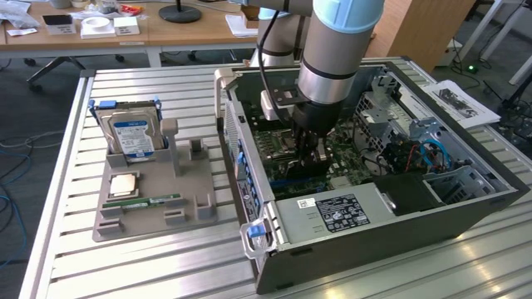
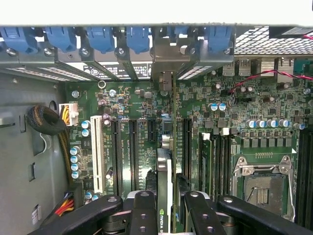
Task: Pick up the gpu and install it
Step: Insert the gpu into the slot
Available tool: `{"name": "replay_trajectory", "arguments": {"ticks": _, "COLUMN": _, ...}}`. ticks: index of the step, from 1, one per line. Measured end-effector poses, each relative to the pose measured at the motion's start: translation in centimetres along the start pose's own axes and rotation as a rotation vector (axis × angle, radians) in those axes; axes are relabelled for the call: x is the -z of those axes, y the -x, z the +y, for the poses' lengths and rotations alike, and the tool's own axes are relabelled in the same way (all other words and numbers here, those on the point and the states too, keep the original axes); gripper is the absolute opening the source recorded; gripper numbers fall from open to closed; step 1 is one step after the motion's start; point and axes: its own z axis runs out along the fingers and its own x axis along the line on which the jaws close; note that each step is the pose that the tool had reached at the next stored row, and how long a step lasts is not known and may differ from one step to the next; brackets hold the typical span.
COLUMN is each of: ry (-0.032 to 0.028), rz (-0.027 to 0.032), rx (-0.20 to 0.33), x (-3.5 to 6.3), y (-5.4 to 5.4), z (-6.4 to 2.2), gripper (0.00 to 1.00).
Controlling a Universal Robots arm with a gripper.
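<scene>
In the wrist view my gripper (image 2: 166,208) is shut on the gpu (image 2: 165,164). The gpu is a thin card seen edge-on, with a green logo label between the two black fingers (image 2: 143,213). It runs over the motherboard (image 2: 132,107) between the long black slots. Its silver end bracket (image 2: 166,54) reaches the row of blue clips at the case's rear wall. I cannot tell whether the card sits in a slot. In the exterior view my gripper (image 1: 309,152) is deep inside the open computer case (image 1: 349,255), low over the board.
A white slot (image 2: 97,154), memory slots and the CPU socket (image 2: 261,183) flank the card. A sleeved cable bundle (image 2: 46,120) lies by the case wall. On the exterior view's left, a grey holder (image 1: 191,215) carries a hard drive (image 1: 133,134), a processor chip (image 1: 123,184) and a memory stick (image 1: 154,202).
</scene>
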Motion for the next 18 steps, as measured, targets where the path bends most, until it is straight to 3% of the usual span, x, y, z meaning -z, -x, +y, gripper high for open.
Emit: {"name": "replay_trajectory", "arguments": {"ticks": 18, "ry": -0.0001, "rz": 0.0001, "rx": -0.002, "x": 0.14, "y": 0.0, "z": -0.23, "gripper": 0.27}}
